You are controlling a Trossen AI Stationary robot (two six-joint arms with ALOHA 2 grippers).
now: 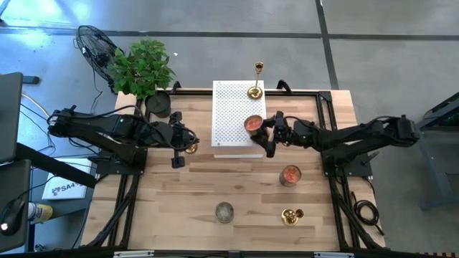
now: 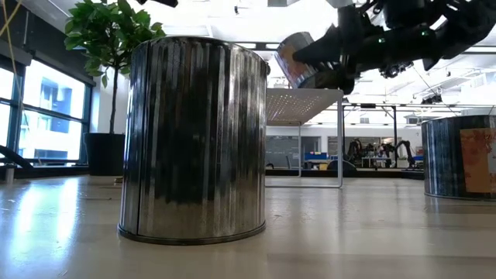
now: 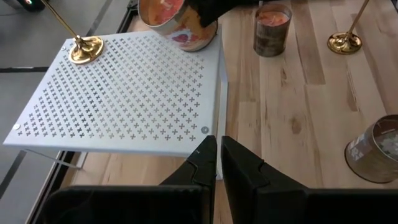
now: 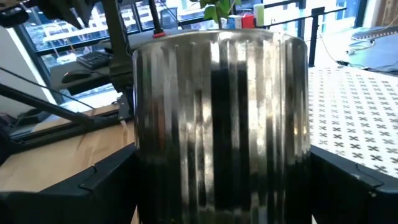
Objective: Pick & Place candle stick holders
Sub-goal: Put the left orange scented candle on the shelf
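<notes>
Right gripper [image 1: 262, 129] clamping a ribbed metal tin [image 1: 253, 123] over the white perforated stand [image 1: 233, 107] — left gripper [image 1: 183, 145] waiting, fingers pressed together, beside a candle stick holder [image 1: 191, 147].

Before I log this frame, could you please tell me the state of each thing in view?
Right gripper: shut on the held tin.
Held tin: lifted, tilted, over the shelf.
Shelf candlestick: upright on the shelf.
Front candlestick: upright on the table.
Orange tin: standing on the table.
Grey tin: standing on the table.
Left gripper: shut, beside the shelf.
Third candlestick: at the left gripper's tip; grip unclear.
</notes>
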